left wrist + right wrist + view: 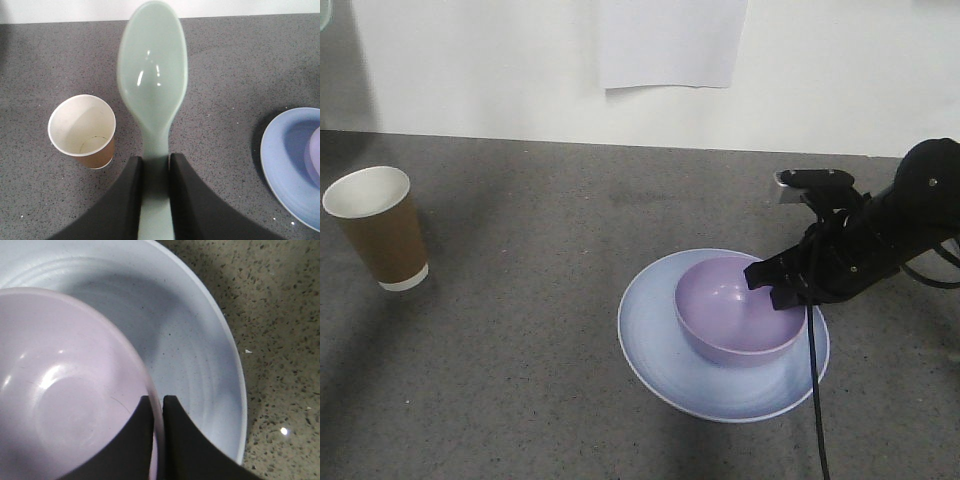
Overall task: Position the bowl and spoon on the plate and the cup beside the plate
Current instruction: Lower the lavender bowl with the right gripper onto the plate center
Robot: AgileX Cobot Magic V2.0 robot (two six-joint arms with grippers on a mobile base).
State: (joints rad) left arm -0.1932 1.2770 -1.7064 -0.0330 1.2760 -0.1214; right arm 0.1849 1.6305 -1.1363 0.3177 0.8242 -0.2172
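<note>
Cup [380, 232] upright at the far left of the grey tabletop [540, 380], well apart from the plate. Left gripper [156, 167] is clamped on the spoon [152, 85] by its handle, scoop pointing out ahead, and is seen only in its wrist view, with the cup to one side and the plate edge to the other. Plate [650, 340] right of centre, with the bowl [725, 315] sitting upright in it. Right gripper [785, 285] is pinching the bowl's right rim, one finger inside and one outside.
</note>
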